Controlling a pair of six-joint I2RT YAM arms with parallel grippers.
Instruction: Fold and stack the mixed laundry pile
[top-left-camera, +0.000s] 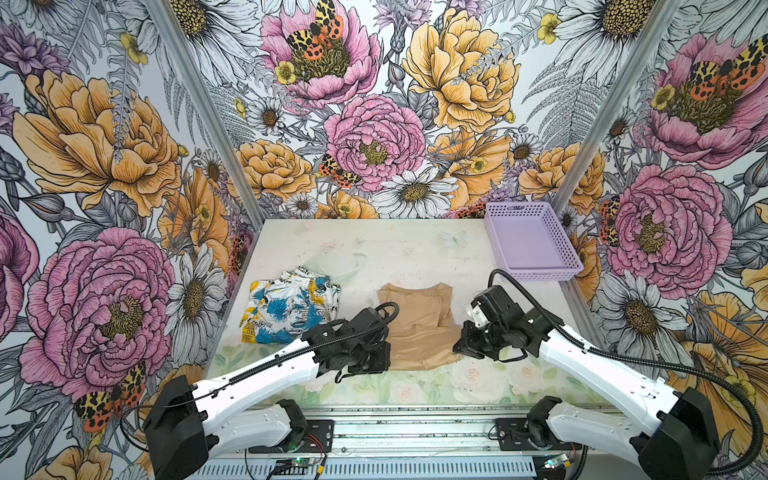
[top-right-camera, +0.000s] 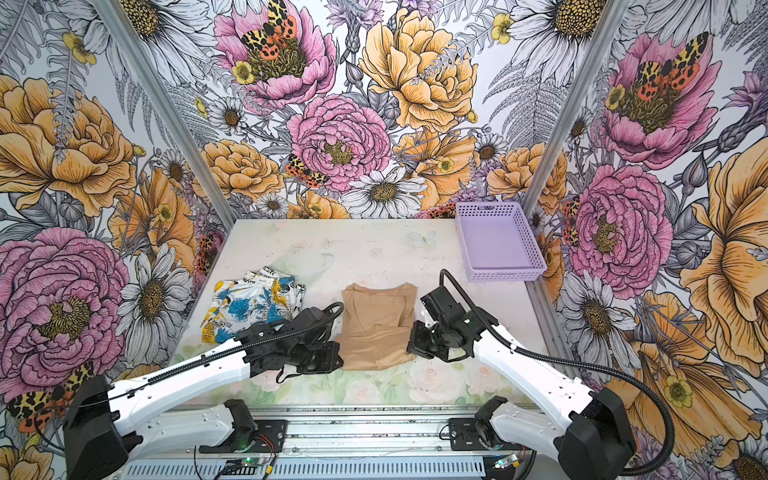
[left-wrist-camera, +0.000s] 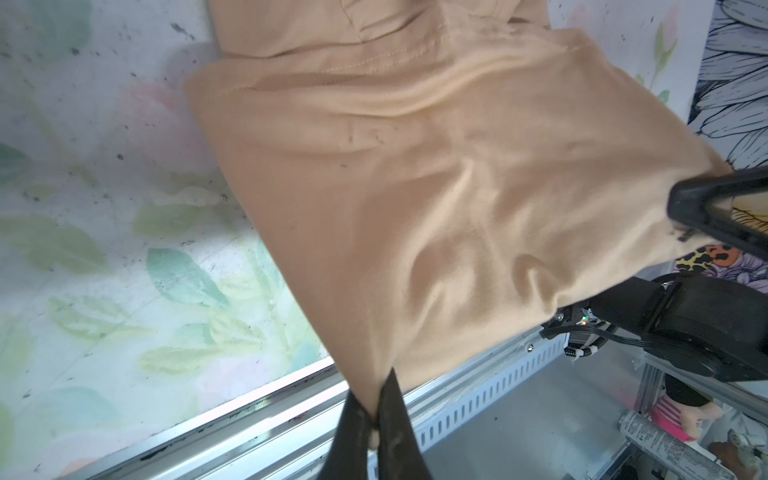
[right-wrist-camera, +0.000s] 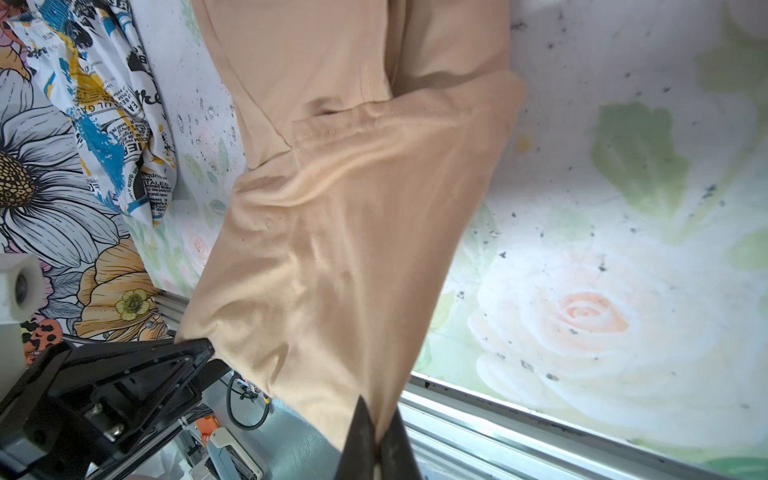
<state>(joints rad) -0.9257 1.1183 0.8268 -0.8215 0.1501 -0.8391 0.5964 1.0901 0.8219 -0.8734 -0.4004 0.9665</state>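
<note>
Left claw (left-wrist-camera: 374, 399) clamped on one near corner of the tan garment (top-left-camera: 419, 328), right claw (right-wrist-camera: 376, 415) on the other. It lies lower centre on the counter (top-left-camera: 374, 249), sleeves tucked in. Printed garment (top-left-camera: 286, 309) sits bundled to its left, apart; final fold and stacking not yet done, I judge.

Plain tan-beige garment (top-left-camera: 419, 324), lavender basket (top-left-camera: 528, 270)
</note>
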